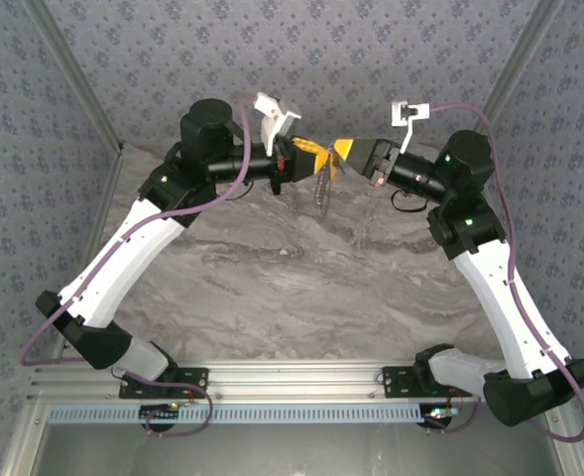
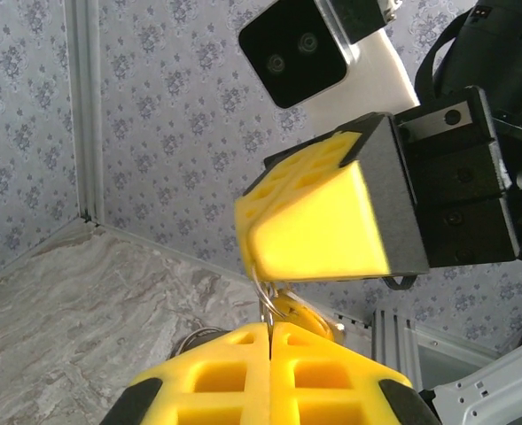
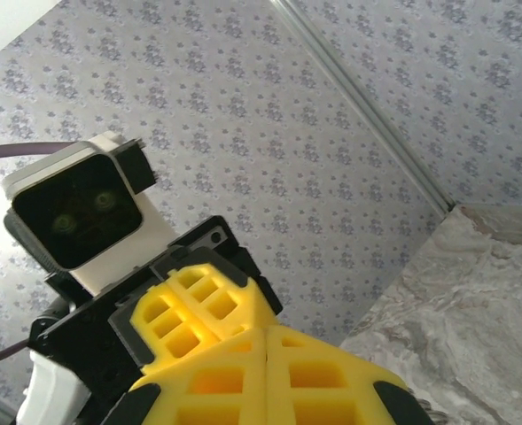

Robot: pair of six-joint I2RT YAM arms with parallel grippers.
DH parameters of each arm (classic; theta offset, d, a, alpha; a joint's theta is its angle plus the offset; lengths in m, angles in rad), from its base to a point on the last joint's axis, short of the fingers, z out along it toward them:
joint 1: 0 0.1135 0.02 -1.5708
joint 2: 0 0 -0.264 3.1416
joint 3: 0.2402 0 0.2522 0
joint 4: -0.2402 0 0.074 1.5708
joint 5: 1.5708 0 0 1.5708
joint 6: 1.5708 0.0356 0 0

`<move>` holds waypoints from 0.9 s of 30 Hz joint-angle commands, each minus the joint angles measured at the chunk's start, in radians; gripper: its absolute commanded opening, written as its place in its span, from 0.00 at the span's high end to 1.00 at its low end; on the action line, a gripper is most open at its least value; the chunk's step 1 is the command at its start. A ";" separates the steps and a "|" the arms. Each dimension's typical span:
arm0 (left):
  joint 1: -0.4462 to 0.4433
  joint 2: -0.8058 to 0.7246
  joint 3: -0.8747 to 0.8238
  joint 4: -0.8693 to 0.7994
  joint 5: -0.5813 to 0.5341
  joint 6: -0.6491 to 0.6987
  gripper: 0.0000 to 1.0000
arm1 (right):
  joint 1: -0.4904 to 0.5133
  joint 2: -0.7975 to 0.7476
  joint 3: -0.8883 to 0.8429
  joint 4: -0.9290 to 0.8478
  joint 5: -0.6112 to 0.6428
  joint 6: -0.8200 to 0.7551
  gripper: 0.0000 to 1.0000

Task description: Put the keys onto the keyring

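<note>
1. Both arms reach in over the far middle of the grey marble bench [image 1: 292,278] and meet tip to tip, well above its surface.
2. The left hand [image 2: 269,329], with yellow padded fingers, is fully closed. In its own wrist view a thin silvery metal keyring [image 2: 261,290] rises out of the seam between its fingertips, so it appears to be pinching the ring's lower arc.
3. The right hand [image 2: 252,226], also yellow-fingered, is closed tight as well. Its tip meets the left one from the side and touches the other side of the keyring; what it pinches, if anything, is hidden.
4. The small key with a yellow-orange round head [image 2: 294,310] lies just behind the left fingertips and beneath the right hand, touching or nearly touching the ring. Its blade cannot be made out.
5. From above, something thin hangs down between the two hands, probably the ring's chain.
6. The ring stands roughly upright between the hands, so threading likely turns on the right hand working across that plane while the left steadies it.
7. Whether the key is already on the wire is unclear.
</note>
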 commanded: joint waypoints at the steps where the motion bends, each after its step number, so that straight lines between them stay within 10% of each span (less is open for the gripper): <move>1: -0.015 -0.026 0.044 0.036 0.019 0.023 1.00 | -0.024 -0.020 -0.012 -0.045 0.052 -0.022 1.00; 27: -0.016 -0.014 0.044 0.067 -0.019 0.026 1.00 | -0.082 -0.056 -0.037 0.027 -0.015 0.037 1.00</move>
